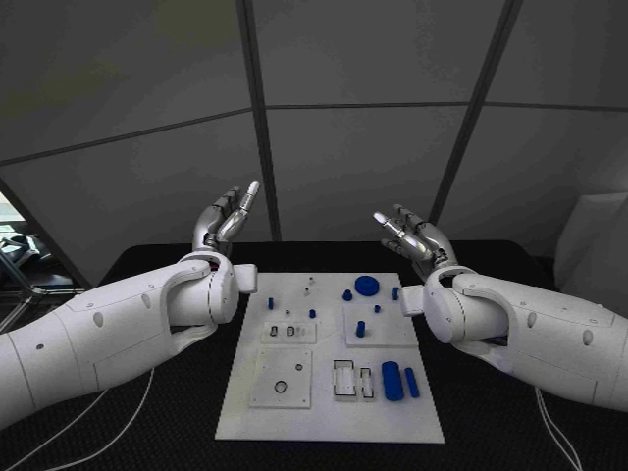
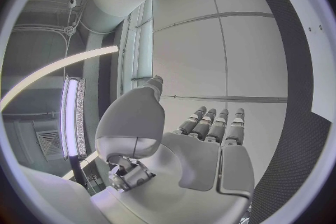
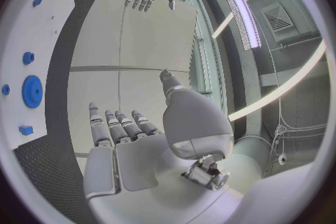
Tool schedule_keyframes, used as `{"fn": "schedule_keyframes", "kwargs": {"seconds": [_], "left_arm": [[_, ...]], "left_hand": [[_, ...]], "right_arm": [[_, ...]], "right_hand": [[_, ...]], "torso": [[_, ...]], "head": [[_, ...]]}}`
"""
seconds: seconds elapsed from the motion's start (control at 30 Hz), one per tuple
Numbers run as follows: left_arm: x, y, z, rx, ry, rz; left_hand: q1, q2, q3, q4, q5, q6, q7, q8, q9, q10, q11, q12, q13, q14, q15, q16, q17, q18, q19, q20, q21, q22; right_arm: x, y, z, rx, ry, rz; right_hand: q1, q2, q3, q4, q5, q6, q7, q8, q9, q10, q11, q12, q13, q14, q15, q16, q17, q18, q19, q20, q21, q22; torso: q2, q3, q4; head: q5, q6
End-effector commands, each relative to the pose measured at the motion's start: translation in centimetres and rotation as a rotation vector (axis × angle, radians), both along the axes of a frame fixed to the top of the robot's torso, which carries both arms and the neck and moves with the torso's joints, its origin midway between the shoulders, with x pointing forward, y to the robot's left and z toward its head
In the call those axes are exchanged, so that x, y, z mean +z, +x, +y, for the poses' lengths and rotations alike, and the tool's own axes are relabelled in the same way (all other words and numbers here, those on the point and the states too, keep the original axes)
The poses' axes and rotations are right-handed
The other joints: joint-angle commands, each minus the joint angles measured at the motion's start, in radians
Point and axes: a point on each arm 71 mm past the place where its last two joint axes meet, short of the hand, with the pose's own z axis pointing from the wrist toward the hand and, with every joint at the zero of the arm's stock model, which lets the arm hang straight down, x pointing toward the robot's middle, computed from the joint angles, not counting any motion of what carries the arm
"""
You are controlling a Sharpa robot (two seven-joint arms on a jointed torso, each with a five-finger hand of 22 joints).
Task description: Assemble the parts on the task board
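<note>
The white task board (image 1: 329,417) lies in the middle of the black table. Small blue parts sit on it: a round gear (image 1: 367,286) at the far end, a short peg (image 1: 359,329) mid-board, a fat cylinder (image 1: 391,379) and a slim bar (image 1: 412,384) at the near right. My left hand (image 1: 227,221) is raised above the table left of the board, fingers straight and apart, holding nothing. My right hand (image 1: 409,234) is raised on the right side, likewise open and empty. The gear (image 3: 31,91) also appears in the right wrist view.
Clear rectangular insert plates (image 1: 282,378) lie near the middle of the board's near half. Black table (image 1: 159,265) surface surrounds the board on both sides. A cable (image 1: 116,412) runs under my left arm. Grey wall panels stand behind the table.
</note>
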Motion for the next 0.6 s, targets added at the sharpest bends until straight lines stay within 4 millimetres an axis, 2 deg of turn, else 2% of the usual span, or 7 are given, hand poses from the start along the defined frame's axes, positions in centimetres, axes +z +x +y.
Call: {"fn": "schedule_keyframes", "kwargs": {"seconds": [0.03, 0.1, 0.2, 0.27, 0.3, 0.47, 0.6], "left_arm": [[0.5, 0.3, -0.3, -0.049, -0.043, -0.04], [0.5, 0.3, -0.3, -0.049, -0.043, -0.04], [0.5, 0.3, -0.3, -0.049, -0.043, -0.04], [0.5, 0.3, -0.3, -0.049, -0.043, -0.04], [0.2, 0.5, 0.8, -0.065, -0.044, -0.016], [0.3, 0.3, 1.3, -0.083, -0.052, -0.016], [0.4, 0.0, 1.7, -0.094, -0.055, -0.019]], "left_hand": [[0.054, 0.004, 0.001, 0.014, 0.006, 0.024, 0.072, 0.005, 0.003, 0.012, 0.022, 0.006, 0.003, 0.013, 0.018, 0.008, 0.003, 0.017, 0.002, 0.02, 0.007, 0.002], [0.06, 0.008, -0.001, 0.013, 0.005, 0.028, 0.076, 0.006, 0.004, 0.019, 0.027, 0.007, 0.003, 0.021, 0.021, 0.009, 0.004, 0.018, 0.005, 0.021, 0.009, 0.003], [0.07, 0.014, -0.006, 0.011, 0.004, 0.043, 0.086, 0.007, 0.005, 0.037, 0.037, 0.009, 0.005, 0.051, 0.029, 0.014, 0.008, 0.016, 0.02, 0.022, 0.017, 0.007], [0.078, 0.02, -0.01, 0.009, 0.004, 0.062, 0.101, 0.01, 0.007, 0.058, 0.049, 0.011, 0.007, 0.089, 0.035, 0.02, 0.012, 0.012, 0.043, 0.023, 0.029, 0.013], [0.084, 0.023, -0.011, 0.008, 0.004, 0.073, 0.109, 0.012, 0.008, 0.071, 0.056, 0.012, 0.008, 0.113, 0.039, 0.025, 0.014, 0.009, 0.062, 0.023, 0.039, 0.018], [0.117, 0.036, -0.017, -0.009, 0.003, 0.148, 0.131, 0.023, 0.015, 0.138, 0.077, 0.018, 0.013, 0.186, 0.052, 0.04, 0.02, -0.005, 0.129, 0.022, 0.075, 0.035], [0.15, 0.037, -0.024, -0.03, 0.002, 0.275, 0.139, 0.046, 0.027, 0.323, 0.098, 0.051, 0.031, 0.374, 0.059, 0.088, 0.038, -0.012, 0.277, 0.022, 0.149, 0.068]], "right_arm": [[0.0, 0.3, 1.2, 0.191, -0.06, 0.017], [0.0, 0.5, 1.2, 0.211, -0.07, 0.02], [0.0, 0.7, 1.3, 0.227, -0.078, 0.023], [0.0, 0.8, 1.3, 0.23, -0.08, 0.024], [0.9, 1.6, -1.4, 0.144, -0.315, -0.171], [1.4, 1.9, -2.0, 0.13, -0.397, -0.225], [1.8, 1.9, -2.3, 0.134, -0.462, -0.261]], "right_hand": [[0.136, 0.011, 0.006, -0.061, 0.008, 0.134, 0.155, 0.027, 0.017, 0.184, 0.025, 0.034, 0.019, 0.207, 0.018, 0.039, 0.02, 0.043, 0.138, 0.011, 0.068, 0.034], [0.172, 0.011, 0.012, -0.083, 0.004, 0.241, 0.155, 0.051, 0.03, 0.34, 0.027, 0.068, 0.033, 0.364, 0.017, 0.072, 0.033, 0.051, 0.211, 0.011, 0.104, 0.05], [0.214, 0.009, 0.022, -0.112, 0.005, 0.428, 0.145, 0.096, 0.052, 0.613, 0.003, 0.133, 0.055, 0.631, -0.01, 0.13, 0.053, 0.08, 0.342, 0.008, 0.168, 0.077], [0.232, 0.008, 0.028, -0.125, 0.005, 0.516, 0.134, 0.109, 0.057, 0.679, -0.011, 0.141, 0.05, 0.692, -0.026, 0.136, 0.048, 0.096, 0.378, 0.008, 0.186, 0.08], [0.238, 0.009, 0.031, -0.13, 0.005, 0.55, 0.13, 0.111, 0.056, 0.7, -0.017, 0.139, 0.046, 0.714, -0.031, 0.134, 0.045, 0.102, 0.387, 0.008, 0.19, 0.079], [0.253, 0.006, 0.048, -0.149, 0.007, 0.708, 0.111, 0.12, 0.055, 0.791, -0.042, 0.133, 0.04, 0.815, -0.058, 0.136, 0.041, 0.115, 0.447, -0.002, 0.216, 0.079], [0.251, -0.003, 0.071, -0.163, 0.007, 0.779, 0.095, 0.11, 0.048, 0.863, -0.06, 0.119, 0.04, 0.894, -0.082, 0.134, 0.043, 0.115, 0.5, -0.022, 0.24, 0.081]], "torso": [[0.0, 0.0, 0.0002], [0.0, 0.0, 0.0002], [0.0, 0.0, 0.0002], [0.0, 0.0, 0.0002], [0.005, 0.0012, -0.0018], [0.015, 0.0014, -0.0006], [0.022, 0.0013, 0.0007]], "head": [[0.0, 0.0], [0.0, 0.0], [0.0, 0.0], [0.0, 0.0], [-0.002, -0.012], [-0.001, -0.008], [-0.003, -0.006]]}}
